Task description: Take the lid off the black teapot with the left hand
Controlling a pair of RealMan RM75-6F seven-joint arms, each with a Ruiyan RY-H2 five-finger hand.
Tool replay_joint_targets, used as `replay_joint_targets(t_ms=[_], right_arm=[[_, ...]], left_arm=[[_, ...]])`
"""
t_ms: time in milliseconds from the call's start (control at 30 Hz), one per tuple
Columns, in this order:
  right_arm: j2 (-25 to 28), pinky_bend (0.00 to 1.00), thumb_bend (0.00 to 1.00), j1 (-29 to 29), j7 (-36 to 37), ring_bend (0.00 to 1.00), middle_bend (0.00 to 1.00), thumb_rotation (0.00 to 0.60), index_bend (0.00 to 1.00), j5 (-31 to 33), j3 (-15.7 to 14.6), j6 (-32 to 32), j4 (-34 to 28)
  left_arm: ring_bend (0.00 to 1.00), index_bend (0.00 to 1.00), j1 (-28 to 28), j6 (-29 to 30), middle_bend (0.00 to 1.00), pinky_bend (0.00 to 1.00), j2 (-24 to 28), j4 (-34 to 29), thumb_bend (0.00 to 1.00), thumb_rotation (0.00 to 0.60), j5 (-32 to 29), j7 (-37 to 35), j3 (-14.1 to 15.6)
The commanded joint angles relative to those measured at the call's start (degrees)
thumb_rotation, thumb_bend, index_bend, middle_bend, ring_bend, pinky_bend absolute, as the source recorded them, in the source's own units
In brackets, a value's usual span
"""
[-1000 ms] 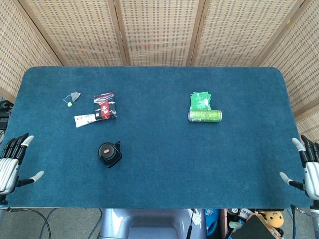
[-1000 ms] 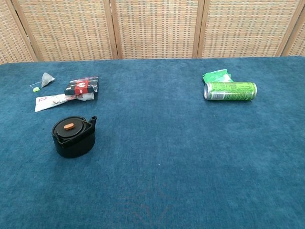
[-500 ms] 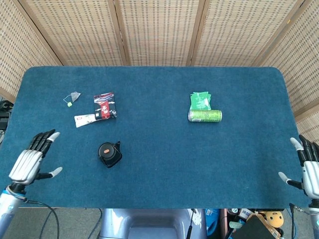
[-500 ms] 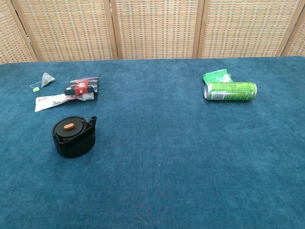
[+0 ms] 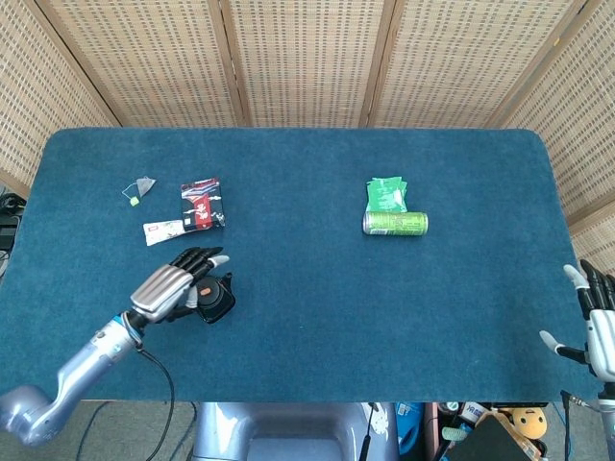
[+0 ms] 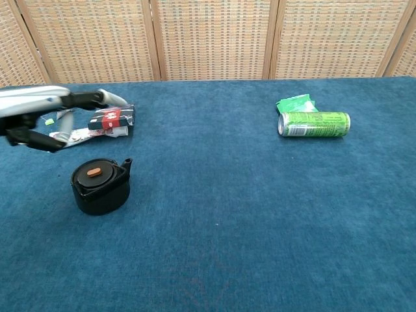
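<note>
Left hand (image 5: 177, 284) now over the blue table (image 5: 307, 317), fingers half closed and empty, hovering above the black teapot (image 6: 99, 187) and partly covering it in the head view; half a second earlier parked at the table's left edge, well apart from the pot. In the chest view, same hand (image 6: 40, 110) raised above and slightly behind the pot, thumb hanging below the palm, no contact with the lid (image 6: 95, 174). Lid seated on the pot, orange knob (image 6: 94, 172) exposed, spout toward the far right. Teapot position unchanged across frames: front-left part of the table, near the packets. Right hand (image 5: 598, 331) at the table's right edge, fingers apart, holding nothing, almost unmoved since the earlier frames; absent from the chest view. Behind the pot, unchanged: black-and-red packet (image 6: 112, 119), white sachet (image 6: 73, 137) just beside it, tea bag (image 5: 142, 185) with green tag further left, partly hidden by the hand in the chest view. On the right half, well apart from the pot and also unchanged: green can (image 6: 314, 123) lying on its side, touching a green packet (image 6: 296, 103) behind it.
</note>
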Motion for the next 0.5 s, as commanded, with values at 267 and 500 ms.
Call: replay_joint_targets(t_ms=[267, 500], right_arm=[[-0.28, 0.00, 0.00, 0.28, -0.32, 0.00, 0.00, 0.600, 0.00, 0.20, -0.15, -0.76, 0.32], [-0.51, 0.00, 0.00, 0.46, -0.59, 0.00, 0.00, 0.600, 0.00, 0.31, -0.28, -1.25, 0.50]], left_arm=[[0.05, 0.16, -7.30, -9.87, 0.02, 0.00, -7.88, 0.67, 1.00, 0.600, -7.62, 8.60, -0.56], [0.06, 0.17, -7.32, -9.47, 0.02, 0.00, -10.00, 0.90, 1.00, 0.600, -9.98, 11.44, 1.22]])
